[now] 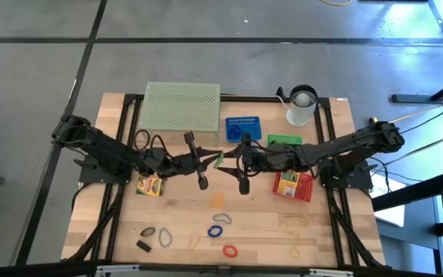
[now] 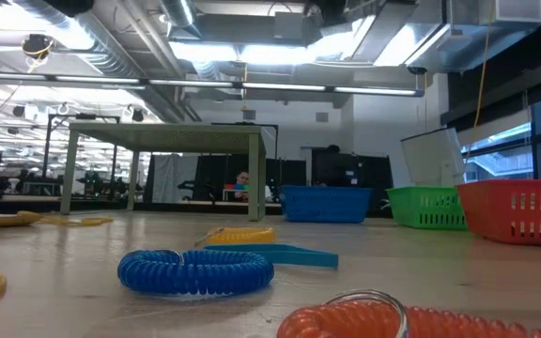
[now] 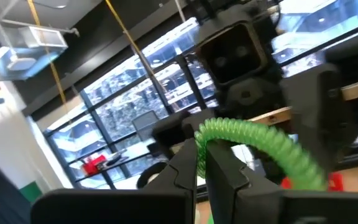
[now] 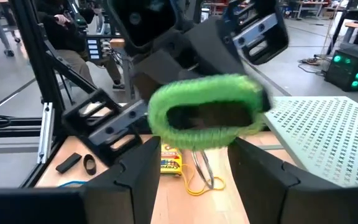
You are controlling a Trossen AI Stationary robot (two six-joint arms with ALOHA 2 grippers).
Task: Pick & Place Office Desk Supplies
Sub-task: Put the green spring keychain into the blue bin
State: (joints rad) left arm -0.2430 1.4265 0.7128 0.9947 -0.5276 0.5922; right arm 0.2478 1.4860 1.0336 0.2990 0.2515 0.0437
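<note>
Above the middle of the wooden worktop (image 1: 175, 211), the two arms meet nose to nose. Between them hangs a green coiled rubber-band loop (image 3: 257, 140), off the surface. The left end effector (image 3: 202, 163) is clenched on one end of the loop, its fingers pinching the coil. The right end effector (image 4: 191, 158) is released, its fingers spread wide just below the loop's other end. Other coiled loops, a blue one (image 2: 195, 270) among them, lie on the worktop nearer the front edge.
</note>
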